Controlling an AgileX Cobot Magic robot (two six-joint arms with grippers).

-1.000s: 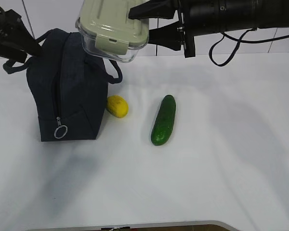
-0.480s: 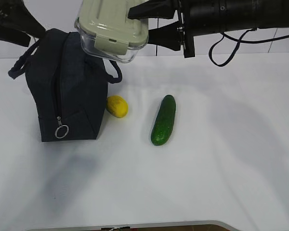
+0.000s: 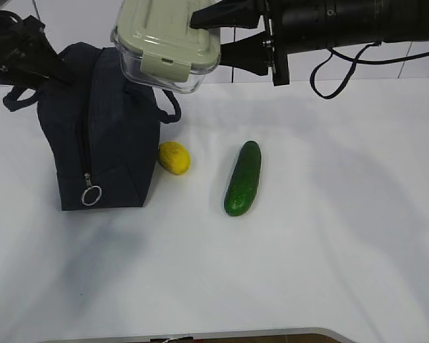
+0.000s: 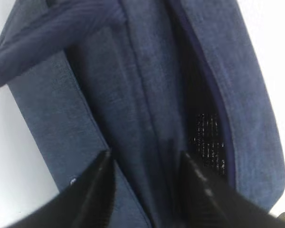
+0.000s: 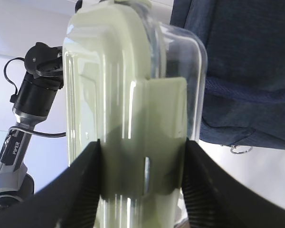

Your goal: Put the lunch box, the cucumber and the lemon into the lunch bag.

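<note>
The lunch bag (image 3: 100, 132) stands upright at the left of the white table (image 3: 329, 250), its zipper running down the near face to a silver ring pull (image 3: 91, 195). The left gripper (image 3: 46, 61) sits at the bag's upper left corner, next to a looped strap handle (image 3: 18, 100). In the left wrist view its two fingers (image 4: 92, 190) are spread apart with the bag's fabric top between them, and a dark slit of the bag's opening (image 4: 204, 128) shows beside the right finger; whether they pinch the fabric cannot be told.

Just right of the bag's base lies the lemon (image 3: 174, 157), close to the bag but whether touching is unclear. Further right, the cucumber (image 3: 243, 179) lies on the table, apart from the lemon.

Above the bag's top right corner, the lunch box (image 3: 166, 46) hangs in the air, tilted, lid facing the camera. The right gripper (image 3: 211, 32) is clamped on its right end; in the right wrist view both fingers (image 5: 83, 190) press the box's sides.
</note>
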